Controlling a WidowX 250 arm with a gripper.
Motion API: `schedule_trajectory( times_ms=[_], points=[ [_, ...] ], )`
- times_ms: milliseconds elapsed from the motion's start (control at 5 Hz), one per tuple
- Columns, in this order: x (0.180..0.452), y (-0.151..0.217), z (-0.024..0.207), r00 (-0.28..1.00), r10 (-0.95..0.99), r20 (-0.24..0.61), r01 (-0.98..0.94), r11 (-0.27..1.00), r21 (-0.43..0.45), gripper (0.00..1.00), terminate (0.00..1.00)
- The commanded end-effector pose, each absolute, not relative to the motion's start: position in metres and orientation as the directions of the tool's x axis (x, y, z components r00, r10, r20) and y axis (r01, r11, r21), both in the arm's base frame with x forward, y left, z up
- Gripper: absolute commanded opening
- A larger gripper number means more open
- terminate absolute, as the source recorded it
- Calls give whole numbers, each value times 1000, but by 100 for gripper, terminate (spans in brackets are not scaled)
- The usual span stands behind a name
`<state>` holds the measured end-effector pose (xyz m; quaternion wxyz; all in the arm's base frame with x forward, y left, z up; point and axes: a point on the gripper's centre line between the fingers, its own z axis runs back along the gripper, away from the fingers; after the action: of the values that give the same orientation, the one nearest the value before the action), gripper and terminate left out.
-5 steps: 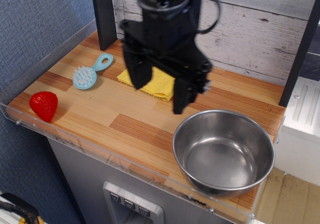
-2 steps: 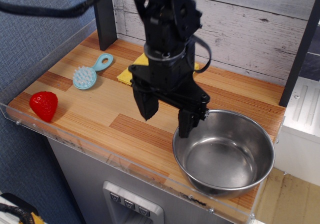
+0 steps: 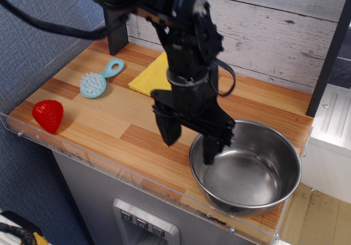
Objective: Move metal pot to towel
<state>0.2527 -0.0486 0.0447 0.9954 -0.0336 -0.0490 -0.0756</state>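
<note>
Two claw (image 3: 190, 142) fingers straddle metal pot (image 3: 245, 167) left rim.

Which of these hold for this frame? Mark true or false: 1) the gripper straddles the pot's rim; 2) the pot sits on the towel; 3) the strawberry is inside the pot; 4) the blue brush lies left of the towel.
1) True: the gripper is open, one finger inside the metal pot, one outside its left rim.
2) False: the pot stands on bare wood, apart from the towel.
3) False: the strawberry lies at the counter's left end.
4) True: the blue brush is left of the towel.
</note>
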Motion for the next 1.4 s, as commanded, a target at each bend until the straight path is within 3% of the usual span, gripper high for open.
schedule_trajectory(
  times_ms=[0, 600, 1000, 1200],
  points=[
    [254, -54, 38, 977, -168, 129, 176, 983, -53, 0, 0],
    [257, -58, 70, 963, -194, 188, 202, 979, -22, 0, 0],
    [265, -71, 95, 953, -192, 233, 223, 968, -114, 0, 0],
    [275, -56, 111, 960, -132, 248, 173, 973, -150, 0, 0]
  ],
)
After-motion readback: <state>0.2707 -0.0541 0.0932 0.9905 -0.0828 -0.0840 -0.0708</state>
